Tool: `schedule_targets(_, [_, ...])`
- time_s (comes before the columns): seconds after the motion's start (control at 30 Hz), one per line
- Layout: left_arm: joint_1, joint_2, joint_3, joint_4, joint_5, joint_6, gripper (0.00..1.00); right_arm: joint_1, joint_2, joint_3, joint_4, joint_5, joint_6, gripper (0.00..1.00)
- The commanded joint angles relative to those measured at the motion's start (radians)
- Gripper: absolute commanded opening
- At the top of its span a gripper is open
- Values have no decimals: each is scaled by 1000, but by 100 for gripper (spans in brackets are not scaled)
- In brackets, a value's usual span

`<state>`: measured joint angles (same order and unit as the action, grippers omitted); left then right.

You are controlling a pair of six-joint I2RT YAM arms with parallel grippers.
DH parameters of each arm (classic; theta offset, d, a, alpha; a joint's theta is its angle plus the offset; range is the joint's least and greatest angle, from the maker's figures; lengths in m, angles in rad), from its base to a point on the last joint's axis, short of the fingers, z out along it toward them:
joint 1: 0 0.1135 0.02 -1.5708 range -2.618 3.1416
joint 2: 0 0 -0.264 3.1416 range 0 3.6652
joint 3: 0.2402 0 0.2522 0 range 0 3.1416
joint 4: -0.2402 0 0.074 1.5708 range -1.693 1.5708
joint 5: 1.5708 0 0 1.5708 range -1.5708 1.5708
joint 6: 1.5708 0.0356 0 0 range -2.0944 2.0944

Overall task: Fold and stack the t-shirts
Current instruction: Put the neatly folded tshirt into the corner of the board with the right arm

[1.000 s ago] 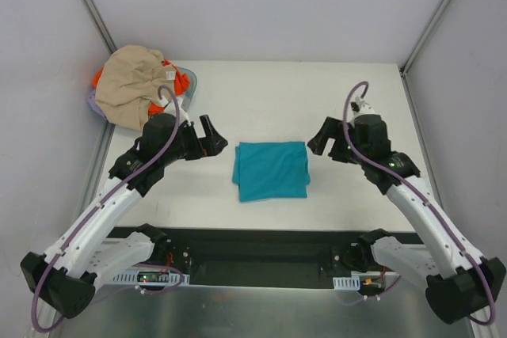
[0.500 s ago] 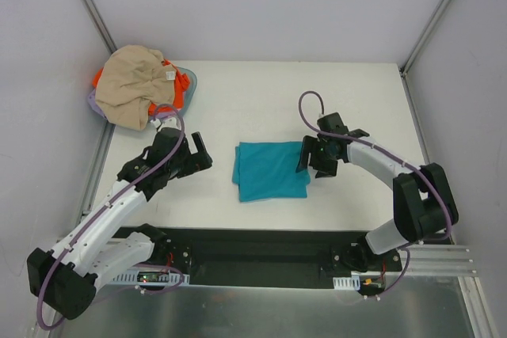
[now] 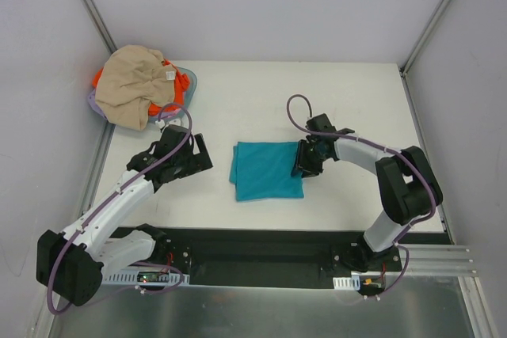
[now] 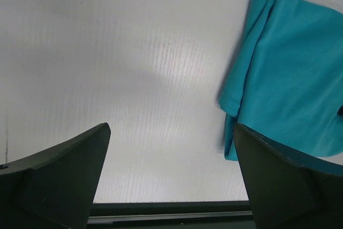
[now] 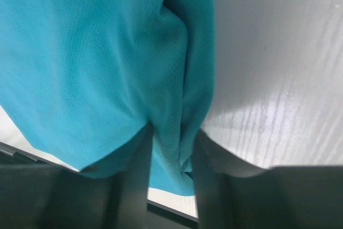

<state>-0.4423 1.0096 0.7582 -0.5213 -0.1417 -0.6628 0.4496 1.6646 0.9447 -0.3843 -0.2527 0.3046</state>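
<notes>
Teal t-shirt [image 3: 268, 170] — folded, flat on desk [image 3: 261, 93]. Right hand [image 5: 171, 178] pinches its right edge; left hand [image 4: 171, 128] spread wide, empty — over bare desk nearby.

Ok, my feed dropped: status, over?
Left gripper open, over table. Right gripper pinching folded teal t-shirt's right edge. Beige t-shirt, orange t-shirt heaped on basket; nothing in the way.

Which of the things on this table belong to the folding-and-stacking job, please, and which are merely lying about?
Part of the job:
teal t-shirt, folded mid-table, its right edge pinched in the right hand
beige t-shirt and orange t-shirt, heaped at the far left corner

Just lying about:
grey-blue basket, under that heap
</notes>
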Motion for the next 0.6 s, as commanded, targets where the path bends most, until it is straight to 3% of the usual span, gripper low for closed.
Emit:
schedule_targets(0.0, [17, -8, -3, -2, -32, -1, 99, 14, -6, -14, 25, -16, 43, 28])
schedule_targets(0.07, [22, -9, -2, -2, -32, 0, 99, 11, -25, -32, 9, 25, 51, 18])
schedule_targets(0.2, [27, -9, 3, -2, -33, 3, 99, -21, -75, -43, -80, 96, 45, 12])
schedule_targets(0.4, [39, 15, 3, 6, -50, 6, 99, -161, -169, -72, -237, 161, -54, 11])
schedule_targets(0.57, [50, 41, 33, 7, -48, 9, 99, -288, -194, -5, -413, 326, -207, 11])
